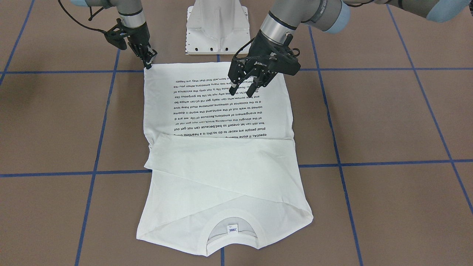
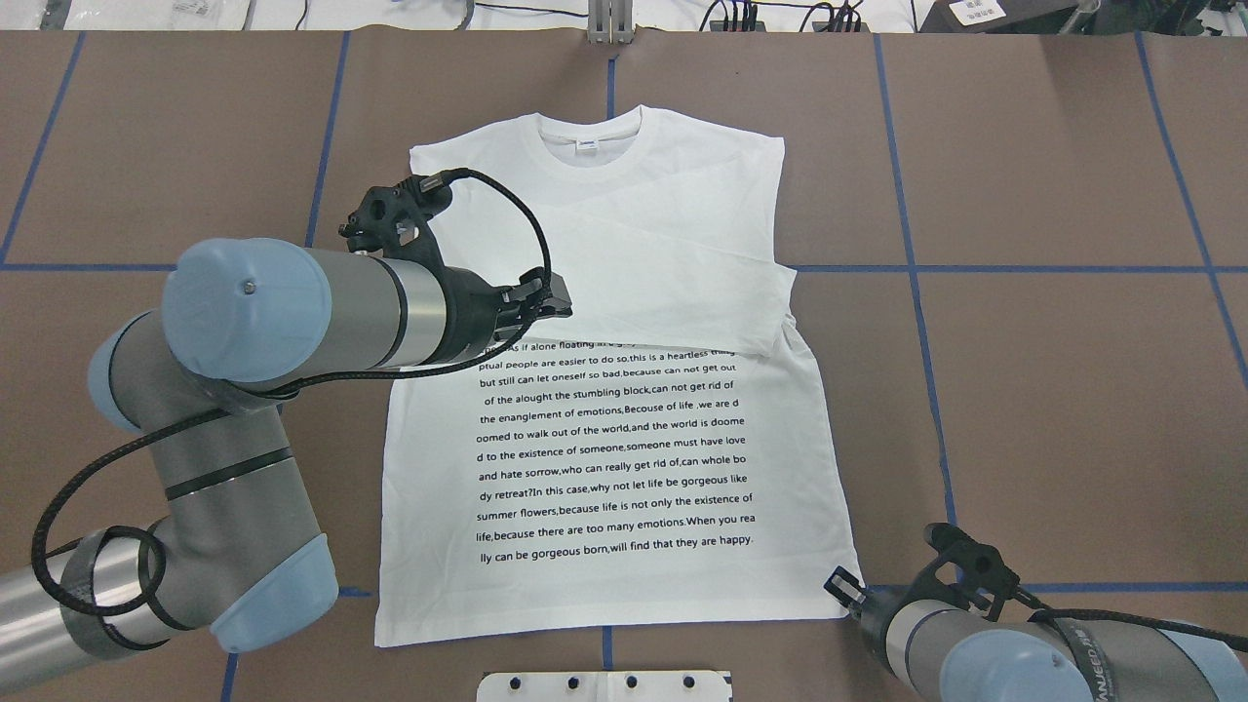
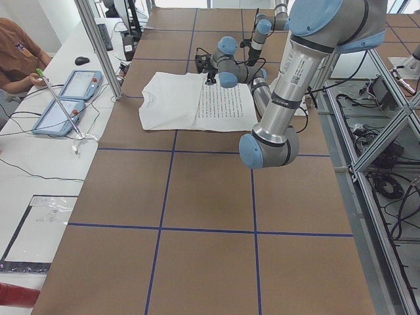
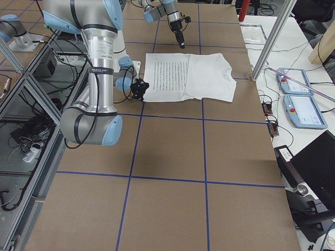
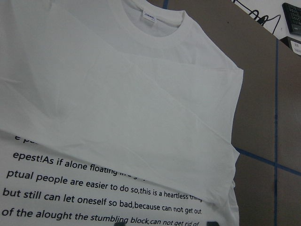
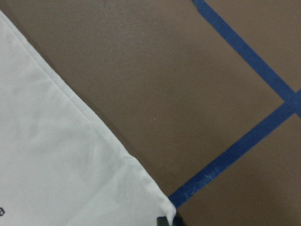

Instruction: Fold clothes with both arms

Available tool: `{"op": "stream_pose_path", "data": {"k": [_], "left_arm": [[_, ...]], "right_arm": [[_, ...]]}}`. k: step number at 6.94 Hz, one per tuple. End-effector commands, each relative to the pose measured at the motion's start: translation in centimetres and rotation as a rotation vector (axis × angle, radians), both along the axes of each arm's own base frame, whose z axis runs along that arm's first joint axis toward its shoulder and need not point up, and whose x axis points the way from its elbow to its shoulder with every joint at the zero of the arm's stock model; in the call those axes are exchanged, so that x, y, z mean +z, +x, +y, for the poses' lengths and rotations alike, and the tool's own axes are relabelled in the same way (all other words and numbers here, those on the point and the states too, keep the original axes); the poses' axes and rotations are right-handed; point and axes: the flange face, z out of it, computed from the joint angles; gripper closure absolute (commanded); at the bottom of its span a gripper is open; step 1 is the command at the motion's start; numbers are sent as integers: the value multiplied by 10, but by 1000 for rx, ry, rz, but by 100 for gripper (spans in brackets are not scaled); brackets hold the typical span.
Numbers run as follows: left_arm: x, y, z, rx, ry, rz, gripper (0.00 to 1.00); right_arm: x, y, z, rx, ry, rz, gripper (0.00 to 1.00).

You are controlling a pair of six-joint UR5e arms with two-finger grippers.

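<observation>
The white long-sleeved T-shirt [image 1: 221,177] lies flat on the brown table, text side up, with both sleeves folded across the chest. It also shows in the overhead view [image 2: 624,468]. Its neck label [image 1: 231,229] is at the far end from me. My left gripper [image 1: 243,89] is open and empty, hovering above the text block near the hem. My right gripper [image 1: 149,63] is down at a hem corner, fingers together on the cloth edge. The right wrist view shows that corner [image 6: 56,165] by a fingertip.
The white pedestal base [image 1: 217,33] stands just behind the hem. Blue tape lines [image 1: 369,162] grid the table. An operator [image 3: 16,52] and tablets [image 3: 65,98] are at a side desk beyond the collar end.
</observation>
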Motion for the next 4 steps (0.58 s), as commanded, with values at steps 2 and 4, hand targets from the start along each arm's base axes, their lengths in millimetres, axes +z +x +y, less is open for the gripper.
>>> {"op": "stream_pose_path", "data": {"k": [2, 4], "left_arm": [[41, 17, 94, 108, -203, -125, 35], [74, -4, 155, 152, -260, -191, 35]], "right_arm": [[-17, 9, 2, -14, -16, -35, 100], [-20, 11, 2, -26, -29, -43, 100]]}}
